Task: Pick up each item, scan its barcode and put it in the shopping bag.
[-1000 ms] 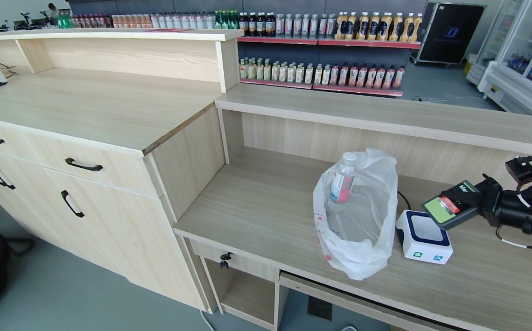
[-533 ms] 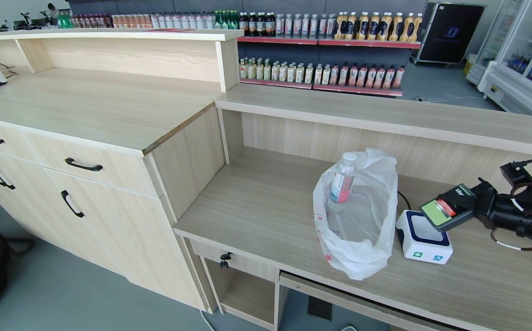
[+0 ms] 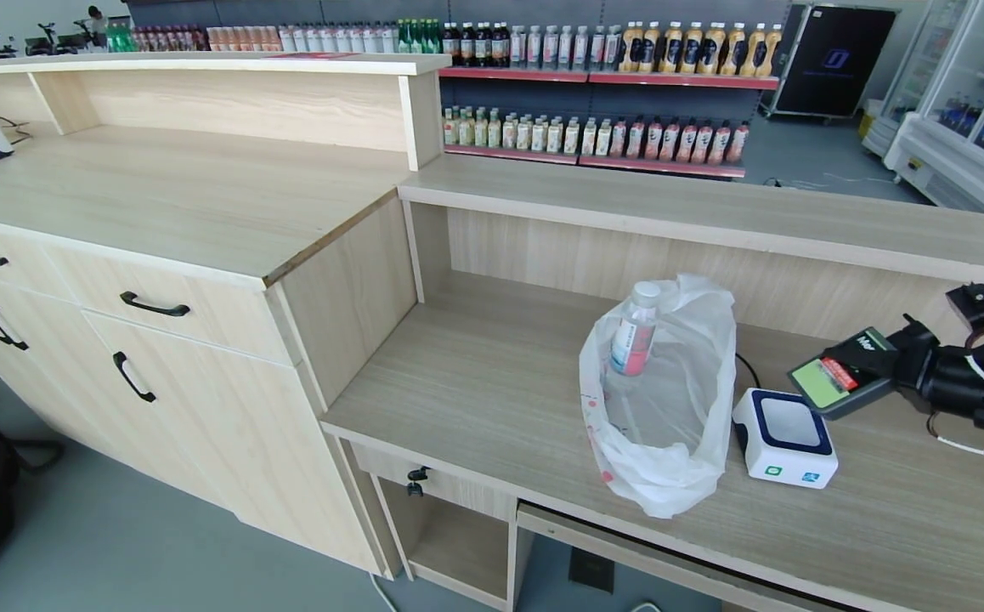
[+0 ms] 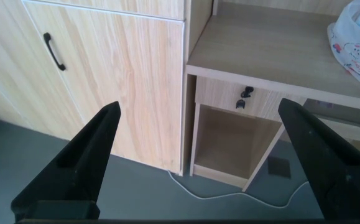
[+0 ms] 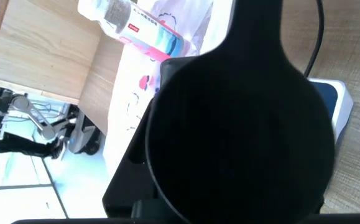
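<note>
Head view: the right fingers (image 3: 907,364) squeeze a small dark box (image 3: 840,382) above and to the right of the scanner (image 3: 785,438), to read its barcode. The left fingers (image 4: 80,168) are spread, empty.

Bright, even light fills the head view. Shadows on the pale tabletop (image 3: 475,382) are soft and faint, deepest under the shopping bag (image 3: 670,442) near the right hand (image 3: 887,370), whose box (image 3: 832,382) is clearly lit. Straight edges bow toward the borders. In the right wrist view a black, blurred mass sits close to the lens. The left hand (image 4: 198,106) shows spread fingers (image 4: 80,168) as dark silhouettes.
</note>
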You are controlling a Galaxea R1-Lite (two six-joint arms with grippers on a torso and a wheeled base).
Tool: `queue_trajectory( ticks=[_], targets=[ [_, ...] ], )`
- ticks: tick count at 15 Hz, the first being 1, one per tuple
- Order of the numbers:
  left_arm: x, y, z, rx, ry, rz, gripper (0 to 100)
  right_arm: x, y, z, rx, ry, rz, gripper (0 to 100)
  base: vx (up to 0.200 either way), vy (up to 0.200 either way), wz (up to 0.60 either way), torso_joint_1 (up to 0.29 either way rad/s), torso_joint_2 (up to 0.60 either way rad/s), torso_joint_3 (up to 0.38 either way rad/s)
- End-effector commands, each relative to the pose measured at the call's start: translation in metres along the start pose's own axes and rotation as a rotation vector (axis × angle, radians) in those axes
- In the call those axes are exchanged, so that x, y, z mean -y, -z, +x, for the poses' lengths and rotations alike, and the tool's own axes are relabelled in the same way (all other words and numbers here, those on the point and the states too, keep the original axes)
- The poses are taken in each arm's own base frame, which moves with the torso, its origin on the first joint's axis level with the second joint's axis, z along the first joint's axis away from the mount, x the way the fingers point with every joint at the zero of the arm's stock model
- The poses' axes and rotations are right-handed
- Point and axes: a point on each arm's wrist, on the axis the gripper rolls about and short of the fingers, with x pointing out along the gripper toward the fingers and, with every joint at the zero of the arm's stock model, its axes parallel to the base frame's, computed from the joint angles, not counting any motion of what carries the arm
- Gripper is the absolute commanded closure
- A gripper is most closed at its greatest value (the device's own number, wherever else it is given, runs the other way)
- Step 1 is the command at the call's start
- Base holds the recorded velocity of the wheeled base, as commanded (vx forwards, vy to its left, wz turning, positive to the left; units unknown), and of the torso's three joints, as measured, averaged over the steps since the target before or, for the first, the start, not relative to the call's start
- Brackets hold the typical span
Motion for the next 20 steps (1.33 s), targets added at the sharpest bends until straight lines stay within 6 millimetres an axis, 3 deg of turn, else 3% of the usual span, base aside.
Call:
queue_trajectory(
  ticks=[1,3,5,6,9,13,16,20],
  targets=[
    [0.0,0.0,0.0,-0.001,0.0,0.0,0,-0.067,0.003,-0.067,0.115,0.218,-0.318,100,0.0,0.0,0.0,0.0,0.0,0.0],
    [0.0,0.0,0.0,-0.001,0.0,0.0,0,-0.076,0.009,-0.095,0.14,0.536,-0.481,100,0.0,0.0,0.0,0.0,0.0,0.0],
    [0.0,0.0,0.0,-0.001,0.0,0.0,0,-0.093,0.011,-0.107,0.204,0.787,-0.504,100,0.0,0.0,0.0,0.0,0.0,0.0],
    [0.0,0.0,0.0,-0.001,0.0,0.0,0,-0.096,0.011,-0.109,0.217,0.826,-0.507,100,0.0,0.0,0.0,0.0,0.0,0.0],
    [0.0,0.0,0.0,-0.001,0.0,0.0,0,-0.108,0.016,-0.1,0.201,0.752,-0.531,100,0.0,0.0,0.6,-0.004,0.0,0.004],
    [0.0,0.0,0.0,-0.001,0.0,0.0,0,-0.129,0.051,-0.073,0.012,0.562,-0.582,100,0.0,0.0,0.45,0.003,0.0,0.003],
    [0.0,0.0,0.0,-0.001,0.0,0.0,0,-0.125,0.07,-0.052,-0.17,0.505,-0.616,100,0.0,0.0,0.0,0.0,0.0,0.0],
    [0.0,0.0,0.0,-0.001,0.0,0.0,0,-0.107,0.08,-0.028,-0.268,0.507,-0.606,100,0.0,0.0,0.0,0.0,0.0,0.0]
  ],
)
